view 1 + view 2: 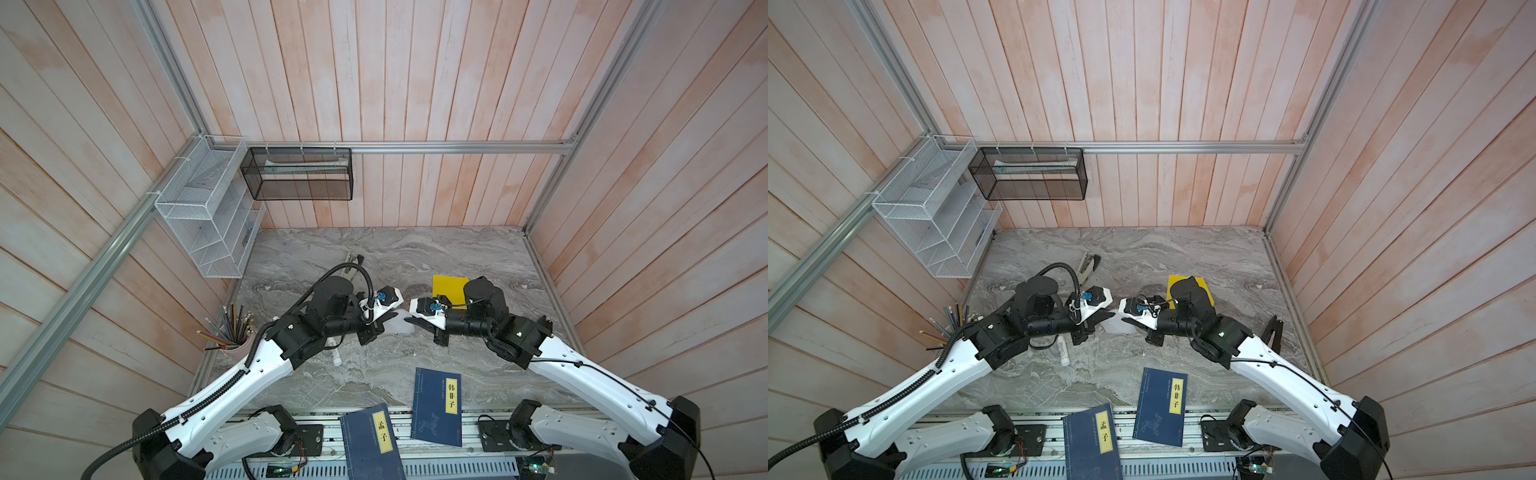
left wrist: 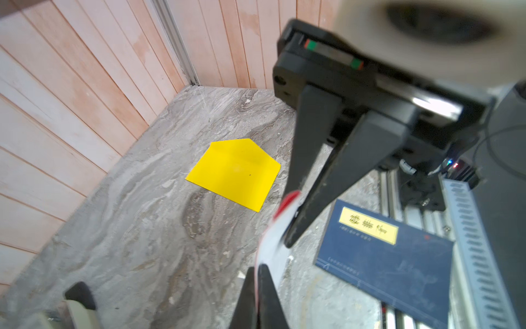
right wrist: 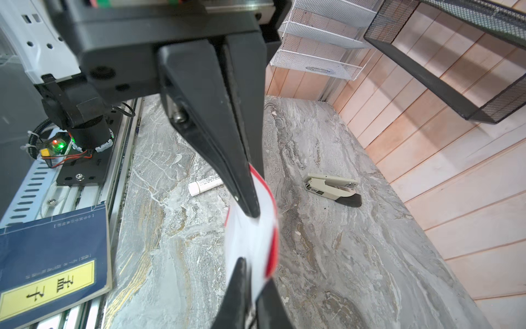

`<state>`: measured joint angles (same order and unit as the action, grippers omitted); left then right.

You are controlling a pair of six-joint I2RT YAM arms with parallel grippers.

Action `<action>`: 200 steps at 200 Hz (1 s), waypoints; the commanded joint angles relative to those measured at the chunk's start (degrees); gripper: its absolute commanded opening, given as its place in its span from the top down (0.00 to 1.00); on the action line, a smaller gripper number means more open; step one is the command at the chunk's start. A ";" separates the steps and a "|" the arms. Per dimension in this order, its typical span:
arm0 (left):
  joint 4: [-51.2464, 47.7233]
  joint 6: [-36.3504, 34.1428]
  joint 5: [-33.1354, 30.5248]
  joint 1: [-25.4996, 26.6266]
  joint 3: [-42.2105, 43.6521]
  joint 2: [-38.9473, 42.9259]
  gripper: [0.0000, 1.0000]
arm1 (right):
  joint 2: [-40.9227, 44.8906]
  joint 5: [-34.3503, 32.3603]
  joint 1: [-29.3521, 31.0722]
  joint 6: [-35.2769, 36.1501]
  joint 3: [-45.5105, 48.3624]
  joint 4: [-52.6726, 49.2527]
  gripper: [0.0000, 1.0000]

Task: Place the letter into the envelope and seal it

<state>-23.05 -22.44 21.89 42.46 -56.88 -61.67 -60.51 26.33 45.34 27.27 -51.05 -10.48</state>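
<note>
Left gripper (image 2: 257, 270) on letter (image 2: 271, 247), envelope (image 2: 233, 173) apart

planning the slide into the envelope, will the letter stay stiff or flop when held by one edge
Likely floppy: the letter bows in a curve between the left gripper and the right gripper. Probably very light, since mere fingertip pinches at its edges seem to carry it. Being so thin, it may crease or slip if tugged.
</note>
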 commanded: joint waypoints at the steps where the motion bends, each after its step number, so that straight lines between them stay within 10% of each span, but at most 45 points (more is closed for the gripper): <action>1: 0.16 -0.23 -0.57 0.17 -1.59 0.61 1.00 | 1.65 1.98 0.36 -1.21 -0.34 1.02 0.75; 63: 4.65 3.27 2.68 -1.21 0.79 4.79 1.00 | 4.01 9.35 -3.87 -5.10 4.46 7.91 0.67; 200: 6.18 5.03 5.91 -1.34 3.26 3.87 1.00 | 0.31 21.13 -7.31 -11.74 2.46 18.18 0.91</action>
<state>-18.24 -17.74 27.20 41.19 -54.65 -57.80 -59.70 43.77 38.59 17.80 -46.89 4.64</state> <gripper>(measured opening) 0.053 0.096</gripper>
